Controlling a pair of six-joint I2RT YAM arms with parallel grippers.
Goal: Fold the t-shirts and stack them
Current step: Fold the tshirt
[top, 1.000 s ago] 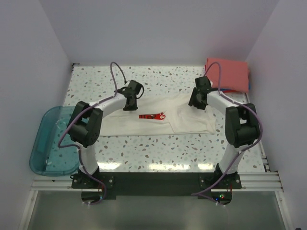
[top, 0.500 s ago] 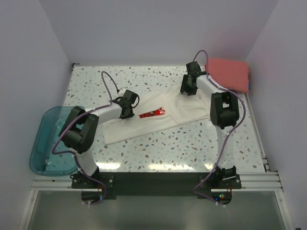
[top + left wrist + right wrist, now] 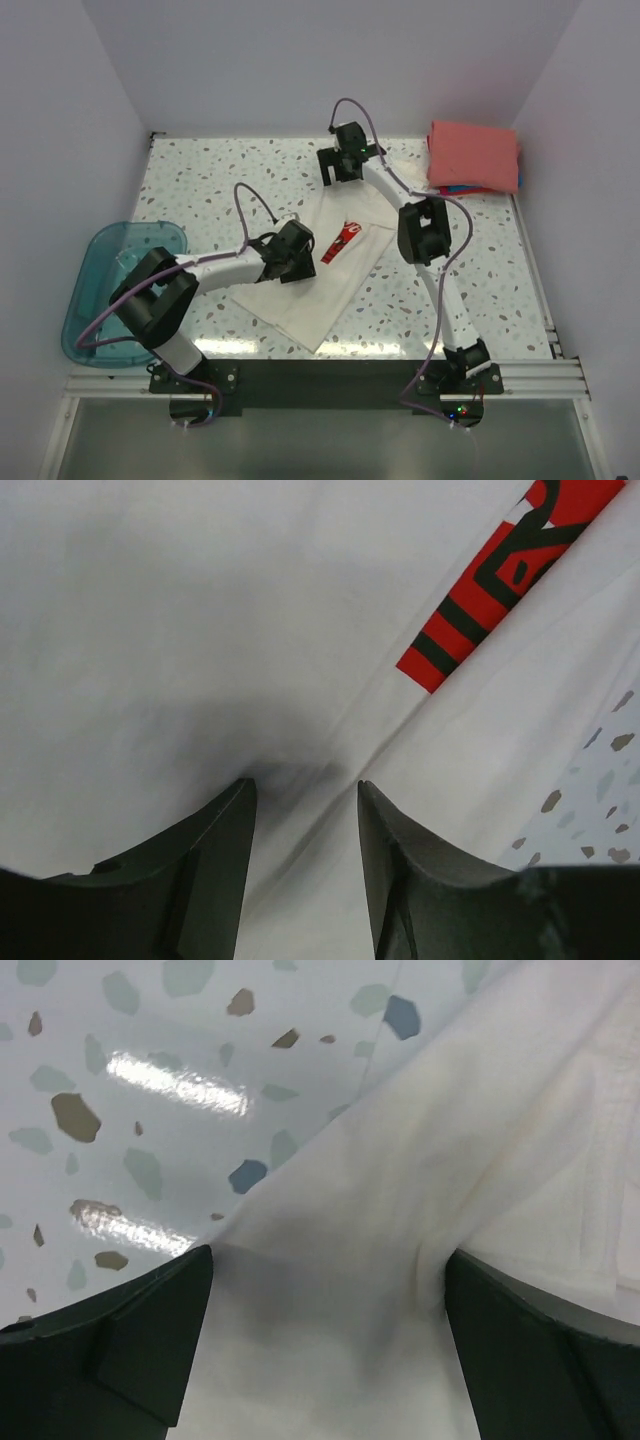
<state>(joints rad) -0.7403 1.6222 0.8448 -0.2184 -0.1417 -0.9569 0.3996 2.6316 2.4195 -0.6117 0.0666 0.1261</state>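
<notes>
A cream-white t-shirt (image 3: 315, 290) lies folded in a long strip, running diagonally from the far middle of the table toward the near edge. Its red-and-white print (image 3: 341, 239) faces up. My left gripper (image 3: 300, 255) hovers low over the strip's middle, just left of the print (image 3: 505, 575). It (image 3: 305, 785) is open, with flat cloth and one crease between the fingers. My right gripper (image 3: 345, 177) is over the strip's far end; it (image 3: 328, 1255) is wide open above the cloth edge (image 3: 400, 1190). A folded coral-red t-shirt (image 3: 475, 153) sits far right with a blue edge (image 3: 458, 188) beneath.
A translucent teal tub (image 3: 105, 295) hangs over the table's left edge. White walls close in the table on the left, far and right sides. The right arm's elbow (image 3: 424, 228) stands just right of the shirt. Speckled tabletop (image 3: 220, 180) shows around the cloth.
The white shirt has swung from lying crosswise to lying diagonally. The right gripper moved far and left, the left came nearer. Both grippers have opened and let go of the cloth.
</notes>
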